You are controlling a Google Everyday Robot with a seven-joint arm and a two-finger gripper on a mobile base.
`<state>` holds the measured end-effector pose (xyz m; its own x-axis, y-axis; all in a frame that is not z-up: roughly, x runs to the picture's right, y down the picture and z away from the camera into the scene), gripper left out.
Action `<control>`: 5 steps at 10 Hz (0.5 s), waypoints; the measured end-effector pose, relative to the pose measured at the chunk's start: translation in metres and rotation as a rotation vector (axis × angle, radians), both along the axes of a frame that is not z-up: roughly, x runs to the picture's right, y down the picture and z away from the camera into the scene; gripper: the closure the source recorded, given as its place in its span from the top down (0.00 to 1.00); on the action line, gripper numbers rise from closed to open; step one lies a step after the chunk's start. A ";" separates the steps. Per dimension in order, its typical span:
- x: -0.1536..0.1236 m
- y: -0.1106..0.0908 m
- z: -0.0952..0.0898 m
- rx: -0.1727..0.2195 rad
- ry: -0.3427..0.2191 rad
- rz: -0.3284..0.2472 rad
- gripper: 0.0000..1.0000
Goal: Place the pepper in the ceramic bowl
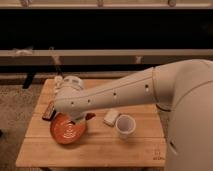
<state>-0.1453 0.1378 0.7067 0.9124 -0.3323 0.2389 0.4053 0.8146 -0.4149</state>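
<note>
The end effector [80, 119] hangs over the ceramic bowl [65, 132], mostly hidden behind the arm's wrist, so I cannot tell its grip. A small dark red thing at its tip, probably the pepper [90, 116], sits just right of it above the bowl's rim. It looks light, smooth, slippery; best pinched mid-body.

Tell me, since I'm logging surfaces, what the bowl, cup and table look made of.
Ceramic bowl: glazed terracotta-like ceramic, orange with white rings. Cup: white, probably ceramic or plastic. Table: light wood, visible planks. The gripper sits over the bowl's rim.
</note>
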 end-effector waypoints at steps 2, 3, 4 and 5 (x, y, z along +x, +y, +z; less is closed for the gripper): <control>-0.026 -0.012 0.015 -0.011 -0.041 -0.011 0.48; -0.035 -0.013 0.023 -0.022 -0.054 -0.019 0.56; -0.048 -0.009 0.032 -0.042 -0.075 -0.034 0.68; -0.056 -0.003 0.037 -0.064 -0.087 -0.045 0.77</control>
